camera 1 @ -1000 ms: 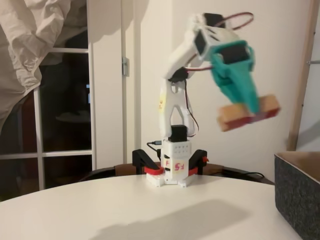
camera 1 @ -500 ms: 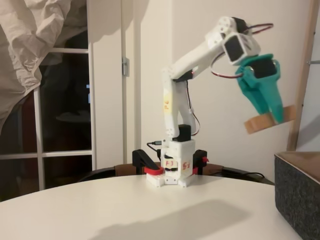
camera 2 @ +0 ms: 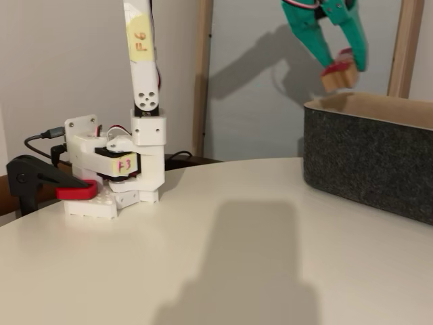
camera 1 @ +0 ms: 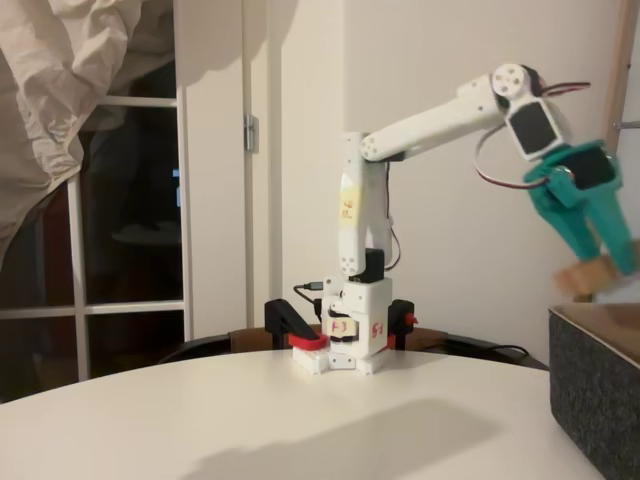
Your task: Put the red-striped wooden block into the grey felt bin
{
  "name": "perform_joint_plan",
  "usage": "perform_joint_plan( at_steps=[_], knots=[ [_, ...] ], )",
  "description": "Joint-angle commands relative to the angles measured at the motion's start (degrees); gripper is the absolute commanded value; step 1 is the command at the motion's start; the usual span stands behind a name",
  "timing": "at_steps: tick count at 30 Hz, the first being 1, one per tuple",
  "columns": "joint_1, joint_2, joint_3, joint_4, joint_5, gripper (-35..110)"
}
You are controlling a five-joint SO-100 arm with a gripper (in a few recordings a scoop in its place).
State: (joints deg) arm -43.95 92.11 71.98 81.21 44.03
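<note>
1. The teal pincer (camera 2: 338,57) is clamped on the red-striped wooden block (camera 2: 338,74), fingers pointing down so the block hangs beneath them.
2. The block sits in the air just above the grey felt bin (camera 2: 365,152), near its rim, not touching it.
3. Held this high, it should clear the thick wall; judged ready for lowering or release over the bin's tan inside.
4. The bin stands on the tabletop (camera 2: 223,237).
</note>
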Motion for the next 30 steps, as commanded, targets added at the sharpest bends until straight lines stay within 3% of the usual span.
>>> perform_joint_plan(
  at_steps=[1, 9, 14, 21, 30],
  knots=[
    [-1.58, -1.41, -0.44, -3.25, -1.41, 5],
    [-1.32, -5.98, -0.18, -4.57, -2.46, 5],
    [-1.23, -7.29, -0.09, -0.97, -5.98, 23],
    [-2.55, -6.06, -0.62, 1.58, -8.26, 33],
    [-2.90, 3.43, -3.34, 13.01, -8.00, 36]
  ],
)
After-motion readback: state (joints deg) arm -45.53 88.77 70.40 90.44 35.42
